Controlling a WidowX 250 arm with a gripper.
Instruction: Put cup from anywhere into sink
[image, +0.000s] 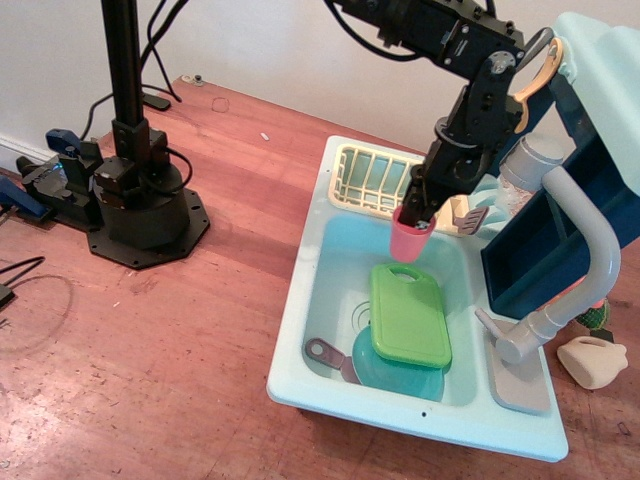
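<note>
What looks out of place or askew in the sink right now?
The green cutting board lies flat across the teal plate in the sink, hiding most of it. Nothing is spilled or broken. The pink cup hangs in the gripper, above the basin.

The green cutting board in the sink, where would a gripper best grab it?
By the handle end with the slot, coming from above. The green cutting board lies flat on a teal plate in the sink, so its raised edges look easier to pinch than its broad face.
</note>
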